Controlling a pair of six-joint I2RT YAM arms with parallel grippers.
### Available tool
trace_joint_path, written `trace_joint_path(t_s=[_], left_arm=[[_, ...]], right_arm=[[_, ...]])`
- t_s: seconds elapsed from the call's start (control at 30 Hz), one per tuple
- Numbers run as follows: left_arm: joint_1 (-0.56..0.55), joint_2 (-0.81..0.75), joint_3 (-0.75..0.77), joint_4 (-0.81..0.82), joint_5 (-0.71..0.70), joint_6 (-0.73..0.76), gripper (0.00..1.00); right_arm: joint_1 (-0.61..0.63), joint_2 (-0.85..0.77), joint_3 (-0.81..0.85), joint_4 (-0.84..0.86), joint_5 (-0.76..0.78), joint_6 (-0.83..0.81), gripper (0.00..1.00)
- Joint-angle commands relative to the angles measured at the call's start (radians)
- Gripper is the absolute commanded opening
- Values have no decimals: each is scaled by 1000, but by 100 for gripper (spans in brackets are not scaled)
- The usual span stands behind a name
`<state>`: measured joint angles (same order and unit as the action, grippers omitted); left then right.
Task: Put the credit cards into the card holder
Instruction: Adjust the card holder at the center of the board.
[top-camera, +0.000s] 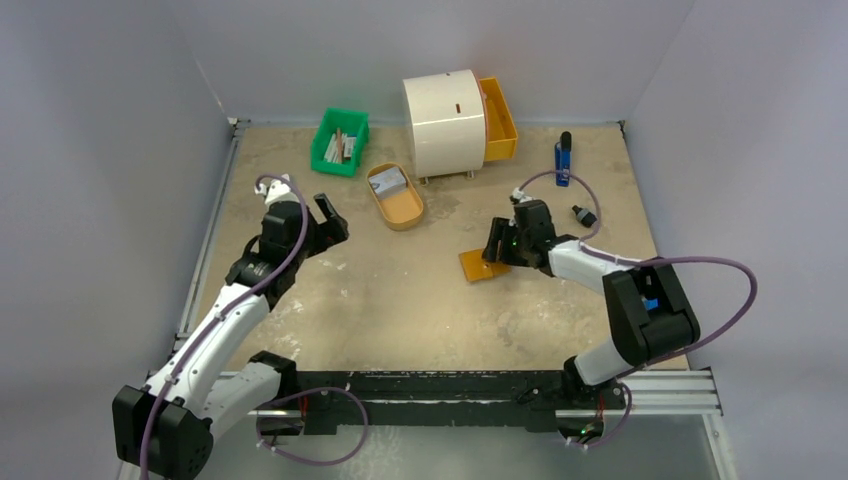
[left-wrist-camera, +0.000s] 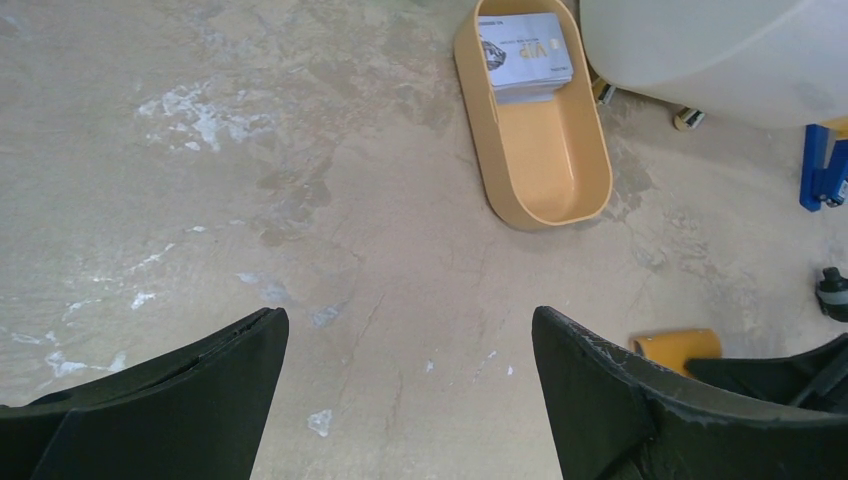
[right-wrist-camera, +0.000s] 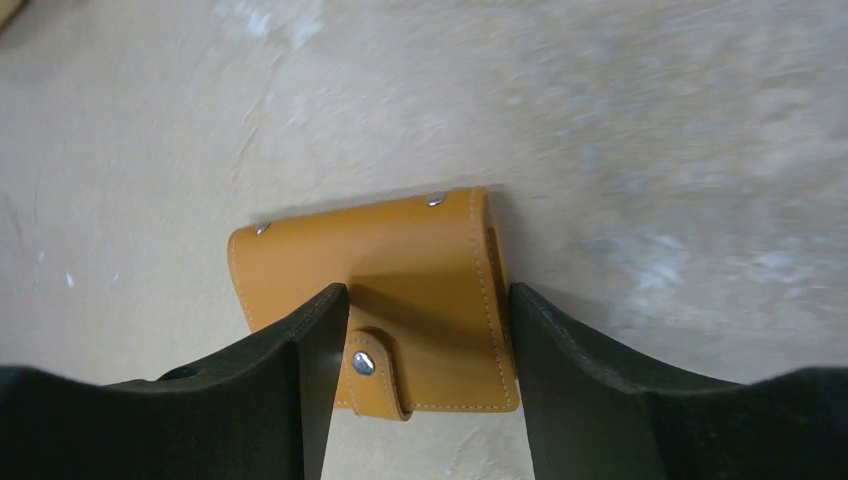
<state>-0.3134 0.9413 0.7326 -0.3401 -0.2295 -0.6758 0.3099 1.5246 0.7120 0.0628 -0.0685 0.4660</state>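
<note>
The card holder (top-camera: 480, 266) (right-wrist-camera: 420, 270), an orange-tan wallet snapped closed, lies flat on the table right of centre. My right gripper (top-camera: 494, 252) (right-wrist-camera: 428, 290) is low over it with its jaws apart. The left finger is over the wallet's top by the snap strap, and the right finger stands at its stitched side edge. The credit cards (top-camera: 390, 181) (left-wrist-camera: 528, 55) lie stacked at the far end of an oval orange tray (top-camera: 404, 209) (left-wrist-camera: 545, 165). My left gripper (top-camera: 335, 220) (left-wrist-camera: 408, 314) hangs open and empty over bare table left of the tray. The card holder's corner (left-wrist-camera: 675, 348) shows at the right of the left wrist view.
A green bin (top-camera: 340, 140) with sticks and papers stands at the back left. A white round cabinet (top-camera: 443, 122) with its orange drawer (top-camera: 497, 118) pulled out is at the back centre. A blue object (top-camera: 563, 160) and a small black object (top-camera: 583, 214) lie at the right.
</note>
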Motion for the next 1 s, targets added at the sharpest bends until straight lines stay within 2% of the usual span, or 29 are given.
trace_joint_path(t_s=[0.0, 0.17, 0.3, 0.43, 0.5, 0.67, 0.77, 0.87, 0.97], left_arm=[[8, 16, 24, 75, 82, 24, 91], [7, 19, 19, 89, 151, 39, 91], [-23, 27, 9, 111, 214, 54, 90], [-95, 60, 23, 92, 215, 74, 90], [-123, 66, 24, 84, 195, 74, 91], [-138, 61, 23, 82, 161, 63, 92], [-138, 72, 29, 82, 158, 59, 91], [-139, 69, 30, 80, 157, 55, 91], [-139, 55, 27, 77, 149, 51, 90]], right_arm=[[100, 10, 47, -87, 29, -112, 62], [195, 3, 49, -95, 6, -156, 62], [224, -37, 73, -134, 3, -150, 66], [224, -166, 136, -249, 64, -61, 82], [224, -239, 165, -323, 67, -7, 85], [224, -407, 97, -391, 72, 218, 84], [224, -500, -51, -275, 17, 465, 80], [224, -597, -218, -138, 55, 698, 75], [225, -617, -284, -84, 115, 807, 70]])
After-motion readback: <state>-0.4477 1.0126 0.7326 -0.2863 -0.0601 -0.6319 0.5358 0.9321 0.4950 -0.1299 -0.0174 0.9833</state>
